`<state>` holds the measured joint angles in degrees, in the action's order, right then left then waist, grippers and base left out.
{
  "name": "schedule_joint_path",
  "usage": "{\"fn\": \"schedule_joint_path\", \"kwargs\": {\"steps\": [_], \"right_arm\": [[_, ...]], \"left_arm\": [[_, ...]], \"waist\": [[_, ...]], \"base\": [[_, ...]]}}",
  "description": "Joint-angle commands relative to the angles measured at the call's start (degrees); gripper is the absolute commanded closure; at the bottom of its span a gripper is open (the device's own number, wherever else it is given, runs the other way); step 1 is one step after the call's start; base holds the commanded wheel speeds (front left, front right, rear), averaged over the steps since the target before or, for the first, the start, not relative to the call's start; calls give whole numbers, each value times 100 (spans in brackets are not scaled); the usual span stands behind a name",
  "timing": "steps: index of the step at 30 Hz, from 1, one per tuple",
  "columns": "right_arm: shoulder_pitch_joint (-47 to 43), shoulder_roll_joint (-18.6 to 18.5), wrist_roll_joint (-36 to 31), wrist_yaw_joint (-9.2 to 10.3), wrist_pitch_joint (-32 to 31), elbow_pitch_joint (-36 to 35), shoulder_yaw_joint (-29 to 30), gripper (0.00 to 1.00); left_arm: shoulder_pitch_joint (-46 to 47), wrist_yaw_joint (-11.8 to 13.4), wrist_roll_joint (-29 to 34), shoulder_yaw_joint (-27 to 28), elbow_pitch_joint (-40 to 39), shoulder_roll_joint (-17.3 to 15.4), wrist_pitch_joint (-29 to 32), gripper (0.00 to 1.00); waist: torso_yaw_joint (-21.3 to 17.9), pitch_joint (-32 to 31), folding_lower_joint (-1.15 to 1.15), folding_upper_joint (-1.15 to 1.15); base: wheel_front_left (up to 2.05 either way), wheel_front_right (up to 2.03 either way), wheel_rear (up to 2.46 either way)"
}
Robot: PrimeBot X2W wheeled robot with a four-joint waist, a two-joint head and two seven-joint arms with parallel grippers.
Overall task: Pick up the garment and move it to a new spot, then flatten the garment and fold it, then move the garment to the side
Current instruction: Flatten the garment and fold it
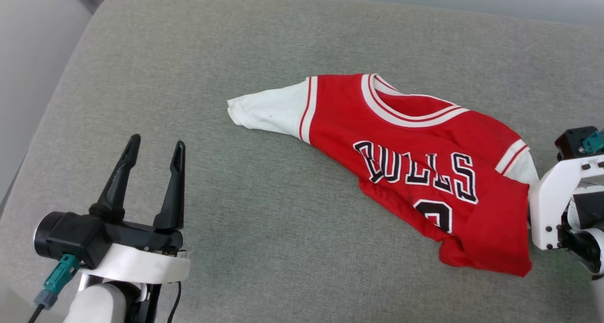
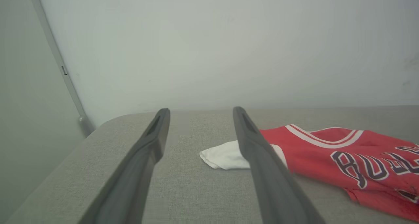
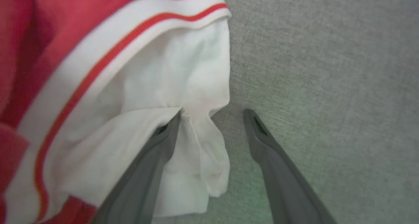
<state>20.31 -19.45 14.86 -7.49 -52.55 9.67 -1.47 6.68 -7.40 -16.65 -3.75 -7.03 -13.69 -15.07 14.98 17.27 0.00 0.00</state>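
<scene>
The garment [image 1: 415,167], a red jersey with white sleeves and black "BULLS" lettering, lies crumpled on the grey cushion at centre right. My left gripper [image 1: 153,148] stands open at the lower left, well short of the garment's white left sleeve [image 2: 226,157]. In the right wrist view my right gripper [image 3: 211,114] is open over the white right sleeve [image 3: 170,86]; its left finger pushes into the sleeve cloth, its right finger is over bare cushion. The head view shows my right wrist [image 1: 566,195] at the garment's right edge, its fingers hidden.
The grey fabric cushion [image 1: 236,54] has rounded corners; its left edge drops toward a pale wall. A pale wall [image 2: 229,47] rises right behind the cushion's far edge.
</scene>
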Motion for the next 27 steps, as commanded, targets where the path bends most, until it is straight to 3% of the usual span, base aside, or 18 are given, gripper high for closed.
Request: {"fn": "schedule_joint_path", "kwargs": {"steps": [1, 3, 4, 5, 6, 19, 25, 26, 27], "right_arm": [[-242, 82, 35, 0, 59, 276, -89, 0], [-412, 76, 93, -9, 136, 460, -218, 0], [-488, 50, 108, -9, 153, 535, -271, 5], [-555, -12, 93, -9, 171, 588, -343, 53], [-646, -311, 10, -5, 313, 679, -402, 100], [-149, -1767, -486, 3, 999, 477, -14, 100], [-59, -1812, -621, 3, 1068, 894, 28, 96], [-67, -1775, -679, 3, 1128, 964, -1, 38], [-31, -1710, -736, 3, 1220, 1035, 29, 0]], "left_arm": [[45, -4, 45, -48, 37, 30, -14, 0], [28, -5, 53, -37, 52, 49, -14, 0], [18, -6, 57, -44, 54, 53, -14, 0], [1, -6, 61, -51, 59, 56, -14, 0], [-61, -7, 80, -65, 83, 49, -14, 0], [-117, -7, 143, -80, 23, -57, -15, 0], [-104, -7, 127, -73, 27, -64, -15, 0], [-87, -7, 128, -78, 36, -63, -15, 0], [-73, -8, 128, -80, 44, -64, -15, 0]], "waist": [[117, -6, 0, 0], [160, -38, 0, 0], [176, -57, 0, 0], [187, -80, 0, 0], [190, -181, 0, 0], [87, -398, 0, 0], [52, -314, 0, 0], [44, -310, 0, 0], [33, -308, 0, 0]], "base": [[0, 0, 0], [0, 0, 0], [0, 0, 0], [0, 0, 0], [0, 0, 0], [0, 0, 0], [0, 0, 0], [0, 0, 0], [0, 0, 0]]}}
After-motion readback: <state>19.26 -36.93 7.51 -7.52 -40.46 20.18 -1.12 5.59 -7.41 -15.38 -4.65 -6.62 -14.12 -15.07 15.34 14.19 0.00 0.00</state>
